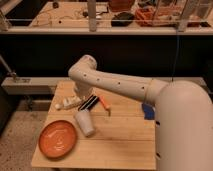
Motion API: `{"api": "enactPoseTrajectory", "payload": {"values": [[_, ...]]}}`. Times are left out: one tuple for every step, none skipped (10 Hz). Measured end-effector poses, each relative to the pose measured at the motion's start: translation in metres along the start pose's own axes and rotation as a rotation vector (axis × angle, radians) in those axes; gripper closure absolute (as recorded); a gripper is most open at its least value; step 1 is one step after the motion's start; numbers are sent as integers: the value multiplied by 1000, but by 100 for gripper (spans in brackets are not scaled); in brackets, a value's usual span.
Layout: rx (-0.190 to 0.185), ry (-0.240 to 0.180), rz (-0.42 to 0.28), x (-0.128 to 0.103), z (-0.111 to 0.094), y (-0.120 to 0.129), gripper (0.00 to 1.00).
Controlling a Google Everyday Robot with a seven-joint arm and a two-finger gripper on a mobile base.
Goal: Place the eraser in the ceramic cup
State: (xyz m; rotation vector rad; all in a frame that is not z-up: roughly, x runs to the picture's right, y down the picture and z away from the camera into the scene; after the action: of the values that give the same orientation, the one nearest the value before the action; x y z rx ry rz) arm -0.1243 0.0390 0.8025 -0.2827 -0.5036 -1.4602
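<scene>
You have no readable writing, brand or label anywhere on the table things. The wooden table (pixel 125 137) is pale butcher-block with visible plank lines, filling the lower centre of the frame. The arm (pixel 115 85) is smooth, off-white and tubular with small dark dots along it, reaching from the bulky white shoulder at lower right up to an elbow near the middle of the frame, then down toward the table's upper left part. The gripper (pixel 84 101) sits at the end of that downward section, just above the eraser; whether it is parted, closed or clamped on anything, you cannot tell.

The eraser (pixel 89 103) is a small black oblong with pale stripes, lying at a slant just left of the centre of the frame. The ceramic cup (pixel 85 123) is plain, whitish and tapered, tilted on the table just below the eraser. Left of the eraser lies a white tube-like object (pixel 67 103); right of it, an orange pen (pixel 104 104). A round, glossy orange plate (pixel 58 138) rests at lower left, beside the cup. A blue patch (pixel 148 111) shows at the table's right edge against the robot's body
</scene>
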Motion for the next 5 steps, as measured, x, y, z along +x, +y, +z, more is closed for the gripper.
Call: {"api": "enactPoseTrajectory", "payload": {"values": [[0, 0, 0, 0, 0, 0, 21], [1, -1, -2, 0, 0, -1, 20], [1, -1, -2, -1, 0, -2, 20], [1, -1, -2, 0, 0, -1, 20], [1, -1, -2, 0, 0, -2, 20]]}}
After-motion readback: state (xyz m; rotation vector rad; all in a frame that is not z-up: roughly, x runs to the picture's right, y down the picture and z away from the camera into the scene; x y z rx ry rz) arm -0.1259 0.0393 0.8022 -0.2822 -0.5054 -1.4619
